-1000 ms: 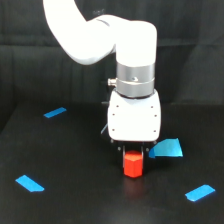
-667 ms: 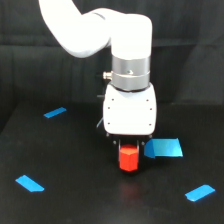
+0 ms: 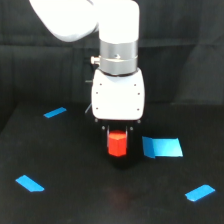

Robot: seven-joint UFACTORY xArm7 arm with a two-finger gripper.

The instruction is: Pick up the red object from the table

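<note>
The red object (image 3: pixel 117 144), a small red-orange block, hangs directly under the white gripper housing in the exterior view. My gripper (image 3: pixel 117 148) is shut on it, with the dark fingers flanking its sides and hard to make out. The block appears slightly above the black table (image 3: pixel 75 200), with a faint shadow beneath it. The white arm rises from the gripper toward the upper left of the view.
A blue rectangle (image 3: pixel 162 147) lies just to the exterior view's right of the block. Blue tape strips lie at the back left (image 3: pixel 55 112), front left (image 3: pixel 30 183) and front right (image 3: pixel 200 192). A black draped backdrop (image 3: pixel 190 55) hangs behind the table.
The arm has shifted toward the exterior view's left and risen, carrying the red object with it away from the blue rectangle and off the table.
</note>
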